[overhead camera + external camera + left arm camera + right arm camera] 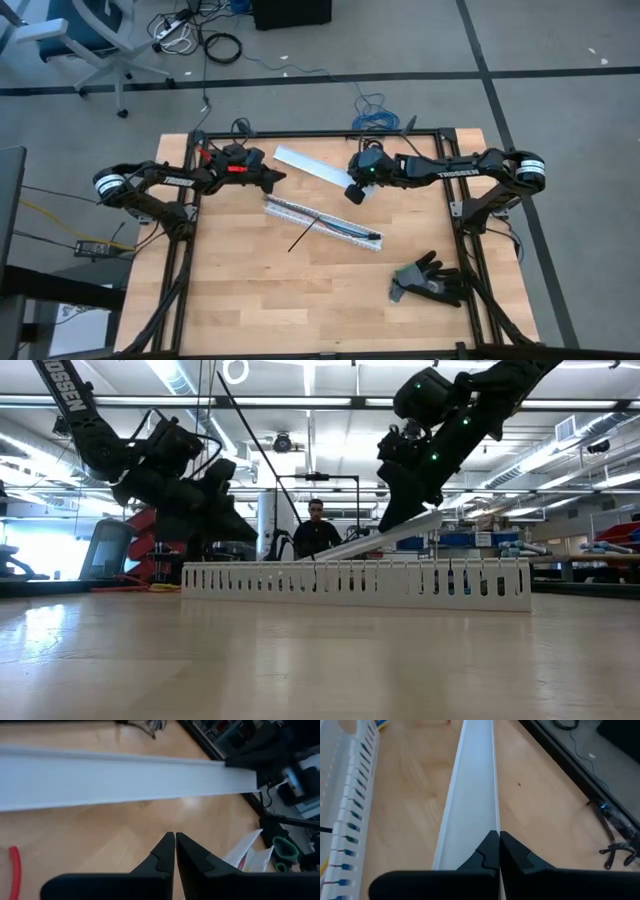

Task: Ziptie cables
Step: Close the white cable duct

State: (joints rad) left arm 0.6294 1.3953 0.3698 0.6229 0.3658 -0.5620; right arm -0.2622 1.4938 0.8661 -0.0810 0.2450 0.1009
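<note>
In the slotted white duct [322, 222] at the middle of the surface [240, 290] lie the cables [345, 231]; the high view shows them as thin coloured strands along its channel, and the right wrist view shows bits of blue and yellow wire [350, 827] through the slots. The ziptie [303, 236] lies across the duct near its middle, one end sticking up into the air.

Beyond the duct lies a flat white cover strip [312, 167]. The right claw [355, 193] is clenched on the end of this strip nearest the duct; the right wrist view shows the closed fingertips [492, 851] pinching its edge [472, 795]. Only the low view shows that the strip [385, 537] is tilted, the gripped end lifted above the duct [356, 582].

The left claw [277, 177] hovers just off the strip's other end, clenched on nothing; in its wrist view the fingertips [167, 847] meet over bare wood, with the strip [120, 777] ahead.

A black glove [430, 280] lies well apart from the duct, toward the right arm's side. A person [316, 532] sits in the room behind.
</note>
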